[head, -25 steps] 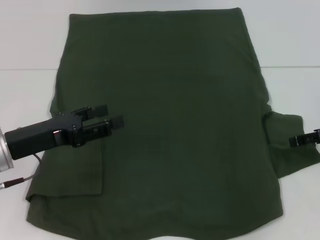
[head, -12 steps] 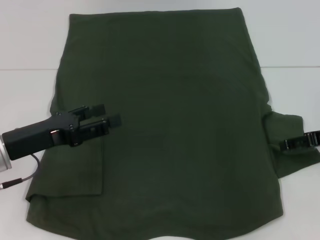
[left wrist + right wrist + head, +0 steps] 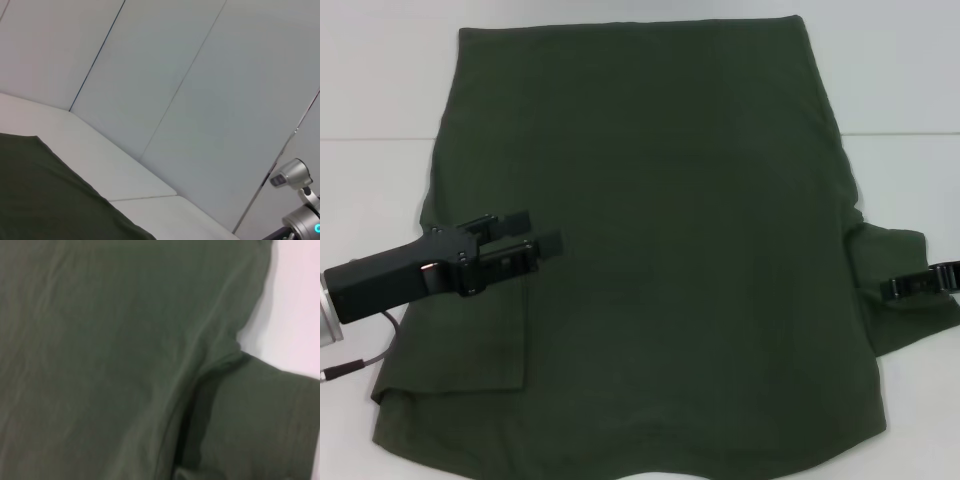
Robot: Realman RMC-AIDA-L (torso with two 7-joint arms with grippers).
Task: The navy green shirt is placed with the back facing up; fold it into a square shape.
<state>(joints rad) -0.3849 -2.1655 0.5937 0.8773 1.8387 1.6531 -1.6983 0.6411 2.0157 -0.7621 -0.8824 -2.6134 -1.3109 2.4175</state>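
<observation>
White desk [image 3: 380, 190] and pale wall panels, with the navy green shirt [image 3: 660, 250] spread back-up across it.

Left tool [image 3: 540, 232] hovers with its fingers apart and nothing between them, well above the shirt's left side, where the sleeve already lies turned in as a flap directly beneath and behind it. Right tool [image 3: 898, 288] sits at the far side over the right sleeve [image 3: 905, 265], which juts out flat past the body; whether its fingers are parted or closed on cloth I cannot tell. Sleeve folding looks to be the step in hand: left done, right pending. Next, the right tool likely needs a firm pinch on the sleeve's edge, then a sweep inward toward the left tool, laying it flat without dragging the body.
</observation>
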